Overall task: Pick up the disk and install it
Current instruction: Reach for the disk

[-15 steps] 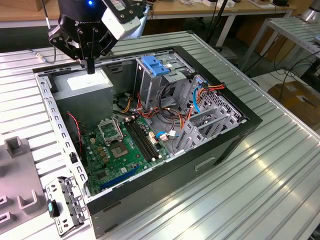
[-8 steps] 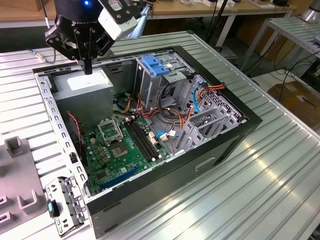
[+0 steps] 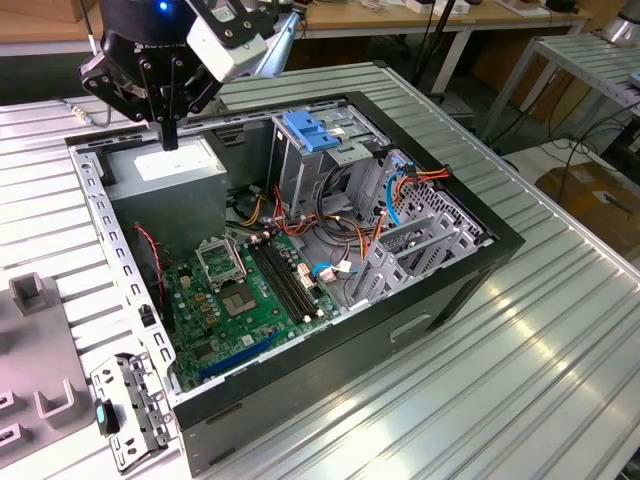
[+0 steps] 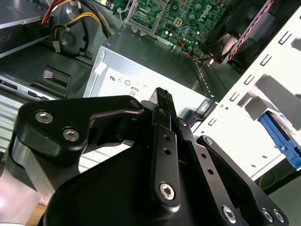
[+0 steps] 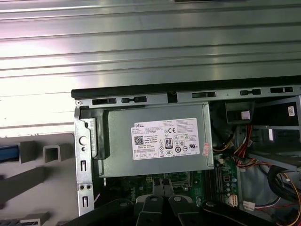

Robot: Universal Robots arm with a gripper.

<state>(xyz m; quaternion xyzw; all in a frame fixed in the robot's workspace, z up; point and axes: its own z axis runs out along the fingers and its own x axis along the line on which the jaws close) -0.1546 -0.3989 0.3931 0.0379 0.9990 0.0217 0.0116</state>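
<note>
My gripper (image 3: pixel 170 138) hangs over the back corner of the open computer case (image 3: pixel 470 262), at the exterior view's left. Its black fingers are pressed together with nothing between them. It hovers just above the grey metal box with a white sticker (image 3: pixel 165 165), which also appears in the first wrist view (image 5: pixel 157 141). In the second wrist view the gripper (image 4: pixel 162 96) points down at that box (image 4: pixel 136 66). The disk is out of view in the exterior view. A blue plastic edge (image 4: pixel 280 139) lies past the case wall, and I cannot tell whether it belongs to the disk.
The drive cage with its blue latch (image 3: pixel 305 130) stands at the back of the case. A green motherboard (image 3: pixel 240 300) and loose cables (image 3: pixel 350 235) cover the floor. A grey holder (image 3: pixel 30 295) sits on the ribbed metal table (image 3: pixel 520 370) at the exterior view's left.
</note>
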